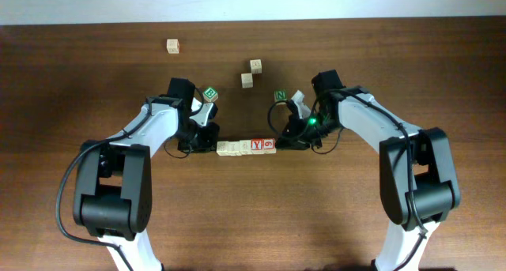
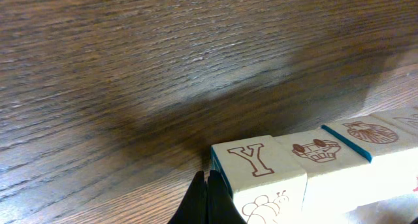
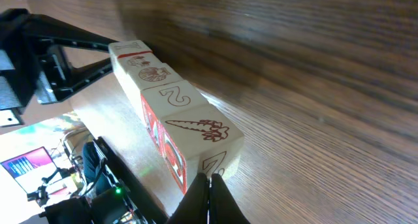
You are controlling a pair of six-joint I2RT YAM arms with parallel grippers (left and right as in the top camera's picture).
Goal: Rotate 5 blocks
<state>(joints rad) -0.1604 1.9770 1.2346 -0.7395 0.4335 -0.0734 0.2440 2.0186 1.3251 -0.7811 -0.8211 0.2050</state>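
Several pale wooden blocks [image 1: 246, 147] are pressed end to end in a short row between my grippers, its right end raised off the table. One shows a red Y face [image 1: 257, 144]. My left gripper [image 1: 211, 146] is shut and empty, its tips against the row's left end. In the left wrist view the tips [image 2: 208, 188] touch the end block with a brown Y outline [image 2: 258, 165]; a blue-edged block [image 2: 356, 140] lies further along. My right gripper [image 1: 280, 144] is also shut and empty, at the right end. Its tips [image 3: 210, 183] press the carrot block [image 3: 199, 136].
A green B cube [image 1: 209, 94] lies just behind my left gripper and a green N cube [image 1: 280, 95] behind my right. Three loose tan cubes sit further back [image 1: 172, 46] [image 1: 255, 65] [image 1: 247, 80]. The table's far edge [image 1: 253, 21] runs along the top.
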